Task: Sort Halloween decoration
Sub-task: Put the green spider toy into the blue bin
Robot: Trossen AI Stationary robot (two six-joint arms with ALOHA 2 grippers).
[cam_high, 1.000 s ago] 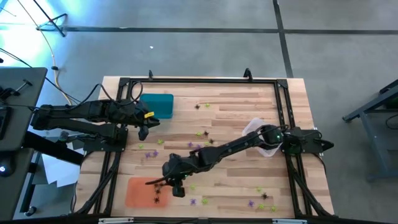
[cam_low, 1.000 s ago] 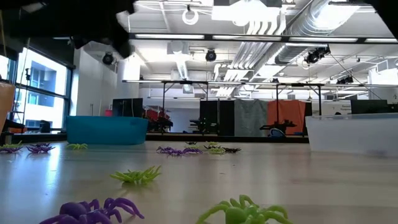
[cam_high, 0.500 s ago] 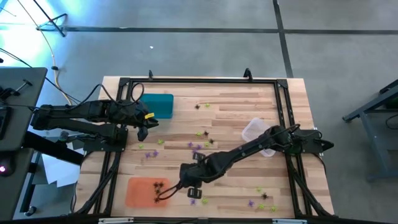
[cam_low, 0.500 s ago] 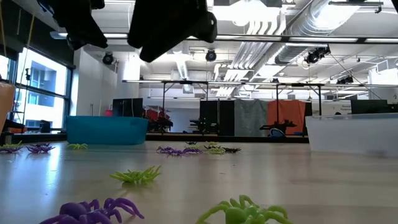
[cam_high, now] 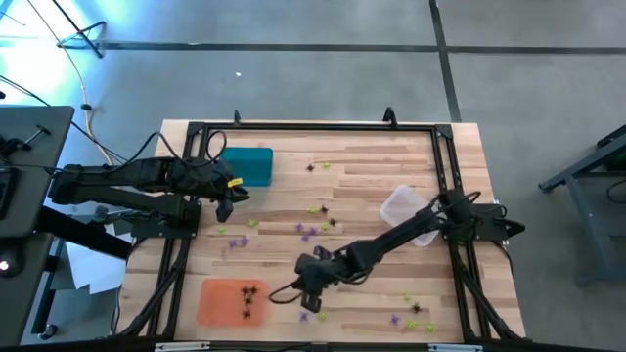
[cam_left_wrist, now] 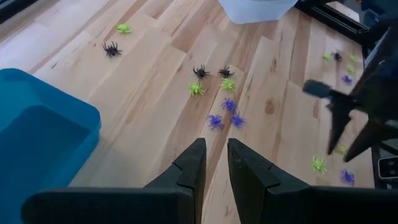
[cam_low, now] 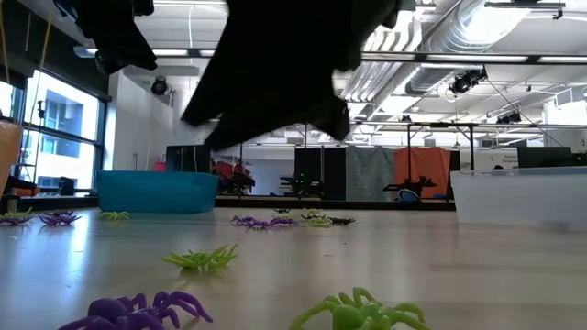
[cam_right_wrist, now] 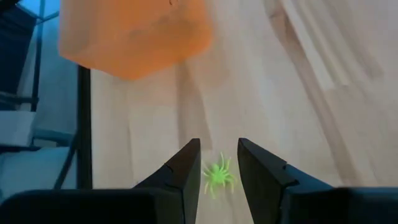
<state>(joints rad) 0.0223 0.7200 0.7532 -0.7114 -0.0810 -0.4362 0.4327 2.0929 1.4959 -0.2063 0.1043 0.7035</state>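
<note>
Progress is early. The orange tray [cam_high: 231, 300] at the near-left of the worktop [cam_high: 362, 166] holds a few black spiders [cam_high: 247, 298]; the teal tray [cam_high: 246, 164] at the far left and the clear tray [cam_high: 406, 212] on the right show nothing inside, as far as can be made out.

Most of the Halloween decoration is unsorted. A mixed cluster [cam_left_wrist: 222, 99] of black, green and purple pieces lies mid-worktop. A few pieces [cam_high: 236, 233] lie near the left arm, two [cam_high: 318, 166] lie toward the far edge, and a further group [cam_high: 413, 315] lies along the near-right edge.

The right hand [cam_high: 311, 290] hangs over the near-centre of the worktop, just right of the orange tray. Its fingers stand apart with nothing between them, and a green spider [cam_right_wrist: 217, 176] lies on the wood directly beneath the gap. I judge this to be the next piece to collect, though contact is not yet made.

The left hand [cam_left_wrist: 214, 163] waits beside the teal tray, fingers apart by a narrow gap, holding nothing.

Remaining work, as judged: nearly all green and purple pieces, plus the loose black ones, need placing by colour.
</note>
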